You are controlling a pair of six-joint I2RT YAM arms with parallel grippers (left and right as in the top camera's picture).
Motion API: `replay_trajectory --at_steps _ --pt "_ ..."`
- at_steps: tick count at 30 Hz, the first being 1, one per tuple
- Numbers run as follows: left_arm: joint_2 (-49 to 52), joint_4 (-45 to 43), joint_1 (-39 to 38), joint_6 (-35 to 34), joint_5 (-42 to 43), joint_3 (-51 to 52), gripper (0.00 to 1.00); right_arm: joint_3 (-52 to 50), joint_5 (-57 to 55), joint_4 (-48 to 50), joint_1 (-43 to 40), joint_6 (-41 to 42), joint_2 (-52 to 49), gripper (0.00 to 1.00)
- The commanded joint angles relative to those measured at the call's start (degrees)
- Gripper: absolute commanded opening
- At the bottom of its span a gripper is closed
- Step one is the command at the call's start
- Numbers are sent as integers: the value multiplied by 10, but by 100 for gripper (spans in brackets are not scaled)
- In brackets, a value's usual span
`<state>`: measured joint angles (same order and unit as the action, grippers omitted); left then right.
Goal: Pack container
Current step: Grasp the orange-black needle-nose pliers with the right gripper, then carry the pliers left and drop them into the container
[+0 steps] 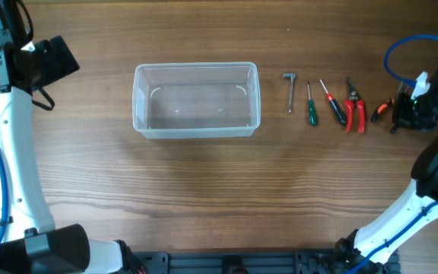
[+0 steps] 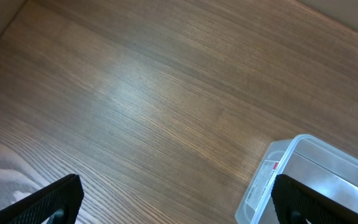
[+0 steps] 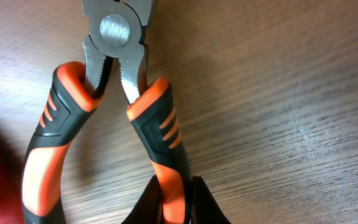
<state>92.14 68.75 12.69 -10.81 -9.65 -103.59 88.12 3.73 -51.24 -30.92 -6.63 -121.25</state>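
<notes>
The container (image 1: 196,99) sat upright near the middle of the wooden table (image 1: 204,190), its long sides running left to right and the wood grain showing through its clear floor. In the left wrist view one rounded corner of it showed at lower right, with a white label (image 2: 265,179) on the short wall.

Right of the container, a row of hand tools lay on the table, each apart from the tub. Nearest it was an L-shaped metal key (image 1: 290,91), then a green-handled screwdriver (image 1: 310,106), a red-handled screwdriver (image 1: 333,102) and red-handled cutters (image 1: 354,108). Furthest right lay the orange-and-black pliers (image 3: 157,124), their handles spread and their metal head pointing away from the right wrist camera.

The right gripper (image 3: 174,196) was down at the right end of the row, jaws closed on one handle of the pliers, its dark fingers (image 3: 207,208) pressing that handle from both sides. The other handle lay free beside it.

The left gripper (image 2: 182,199) hung over bare wood well left of the container. Its jaws were spread wide, one finger (image 2: 55,199) at each lower corner of its wrist view, holding nothing.
</notes>
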Motion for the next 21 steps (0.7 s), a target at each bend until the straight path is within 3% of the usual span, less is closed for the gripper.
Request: replay_trajectory --at_steps 1,6,11,17,21 --pt "2 -2 2 0 -7 0 100 62 114 2 10 12 119 4" --pt "2 -2 2 0 -7 0 100 92 195 1 73 30 235 4" --pt "2 -2 2 0 -7 0 100 92 175 0 237 -3 315 4" --pt "2 -2 2 0 -7 0 100 92 79 -6 468 -99 304 4" --pt "2 -2 2 0 -7 0 100 92 47 4 582 -210 264 4"
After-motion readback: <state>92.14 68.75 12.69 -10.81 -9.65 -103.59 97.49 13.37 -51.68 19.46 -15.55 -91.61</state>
